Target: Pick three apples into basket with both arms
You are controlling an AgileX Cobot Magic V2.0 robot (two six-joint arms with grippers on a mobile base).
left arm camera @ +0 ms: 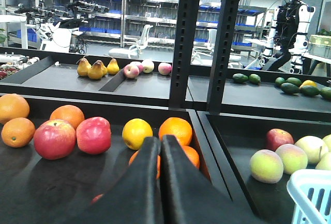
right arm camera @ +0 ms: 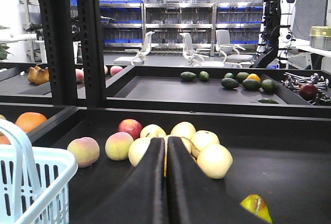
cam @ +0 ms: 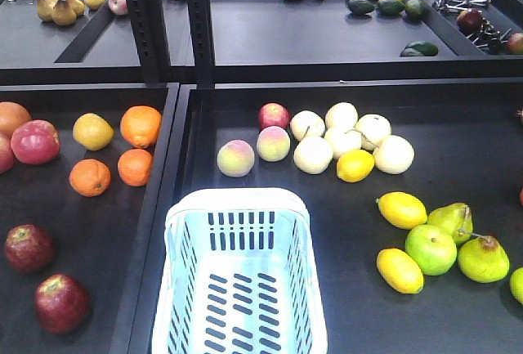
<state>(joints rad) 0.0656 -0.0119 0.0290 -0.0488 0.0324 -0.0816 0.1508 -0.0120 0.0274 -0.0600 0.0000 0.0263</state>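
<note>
I'm looking at two dark red apples lying in the left tray (cam: 106,231) by its front edge: the near apple (cam: 61,302) and the far apple (cam: 29,248), close but not touching. The basket (cam: 237,207) is standing upright in the right tray (cam: 458,166), against its left wall. Both sets of fingers are pressing together on nothing. The left gripper (left arm camera: 160,140) is pointing toward the oranges (left arm camera: 176,128), and the right gripper (right arm camera: 166,140) toward a heap of pale fruit (right arm camera: 213,159).
</note>
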